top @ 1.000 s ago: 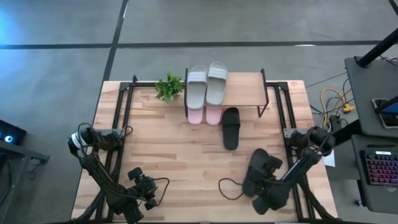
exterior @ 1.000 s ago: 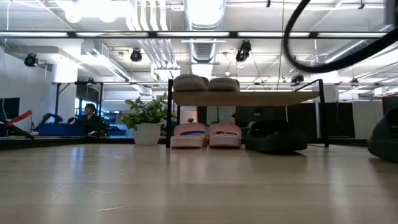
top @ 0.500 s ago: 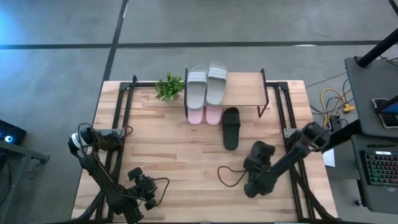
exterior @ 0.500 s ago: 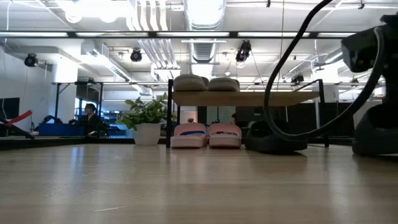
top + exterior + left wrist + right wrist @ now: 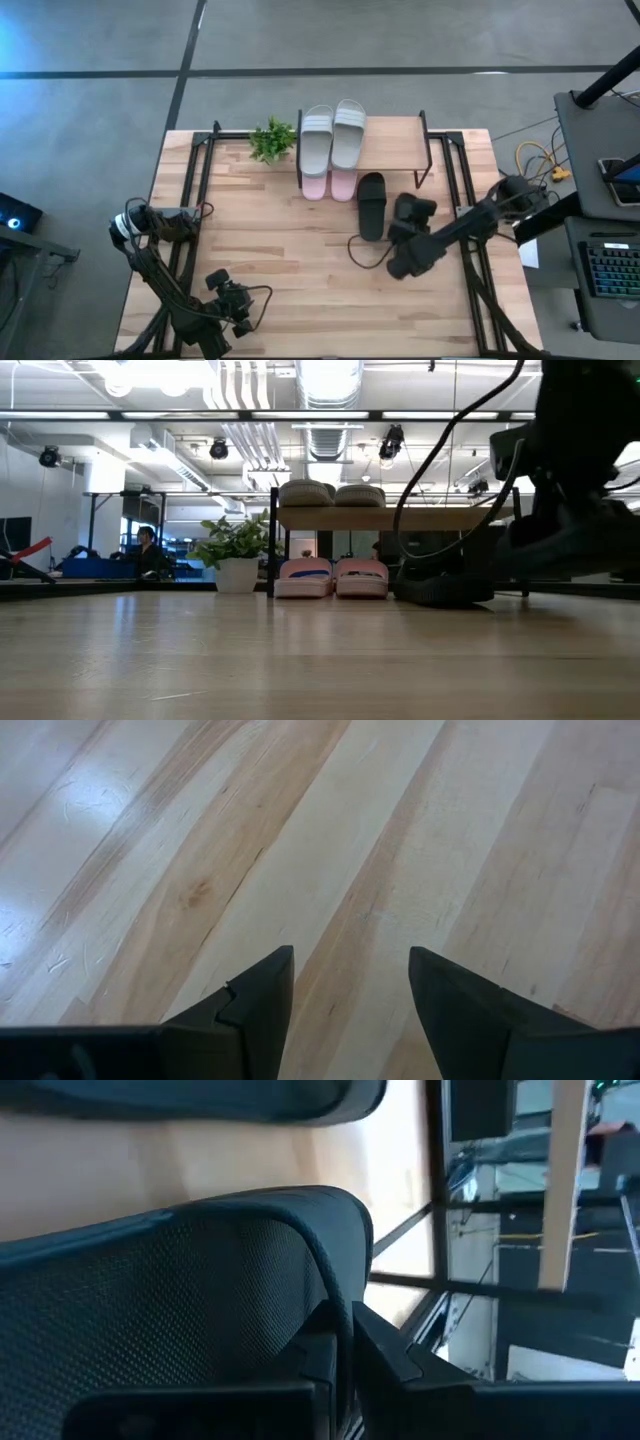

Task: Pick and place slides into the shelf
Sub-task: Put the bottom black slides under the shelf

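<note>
Rubber fills my right wrist view: a black slide (image 5: 190, 1290) is pinched between my right gripper (image 5: 405, 262) fingers, its textured strap pressed against them. From above, that gripper hangs over the table (image 5: 260, 260) just right of the other black slide (image 5: 371, 205), which lies flat on the wood with one end at the shelf (image 5: 395, 140) front. In the low view the held slide (image 5: 570, 545) hangs clear of the tabletop, in front of the shelf's right leg.

The grey-green pair (image 5: 333, 135) sits on the left half of the shelf's top board, and the pink pair (image 5: 328, 185) rests on the tabletop beneath it, ends poking out in front. The board's right half is bare.

No lettering is readable on any slide.

My left gripper (image 5: 345, 1010) waits near the front-left table edge, fingers apart over bare wood. A small potted plant (image 5: 272, 140) stands just beside the shelf's left legs. Bare table stretches between my arms, and a cable loops off my right arm through the air.
</note>
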